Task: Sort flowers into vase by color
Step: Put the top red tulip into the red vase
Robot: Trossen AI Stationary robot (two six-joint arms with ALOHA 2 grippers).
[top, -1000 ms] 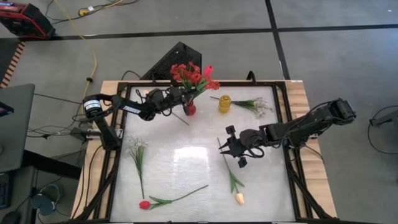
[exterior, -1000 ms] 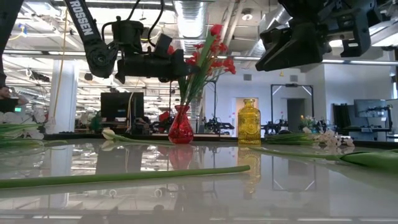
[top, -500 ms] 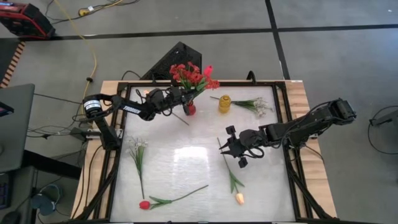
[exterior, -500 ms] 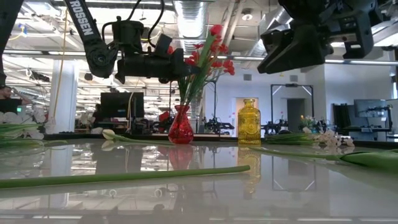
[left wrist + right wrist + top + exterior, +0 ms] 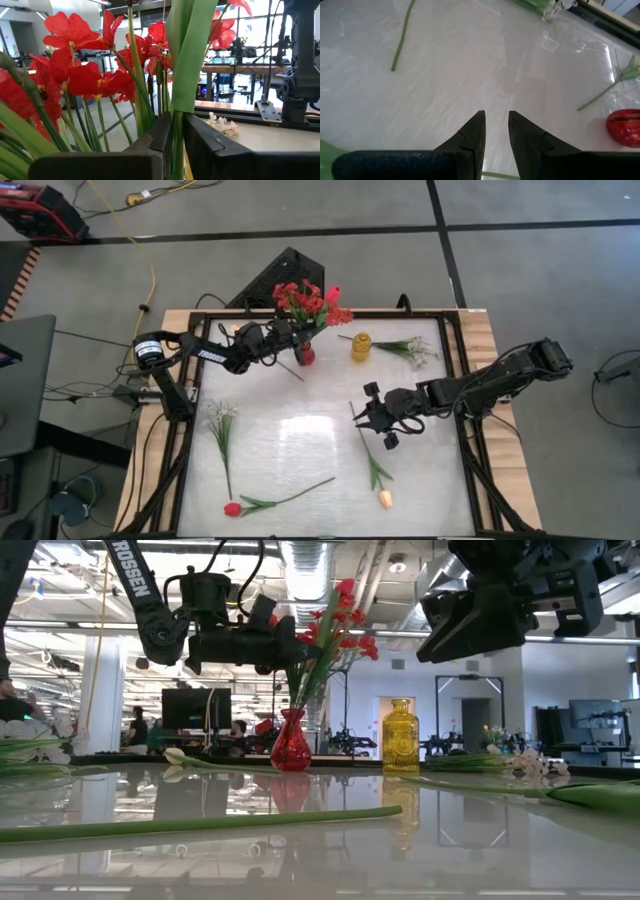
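Pinching a green flower stem (image 5: 176, 135) above the red glass vase (image 5: 304, 356), the left hand (image 5: 283, 336) stays narrow while the right hand (image 5: 362, 418) hovers slightly parted over the table (image 5: 300, 435).

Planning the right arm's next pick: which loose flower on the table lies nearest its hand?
The pale peach tulip: its stem runs up to just beneath the right hand. The red tulip and both white sprigs lie farther off.
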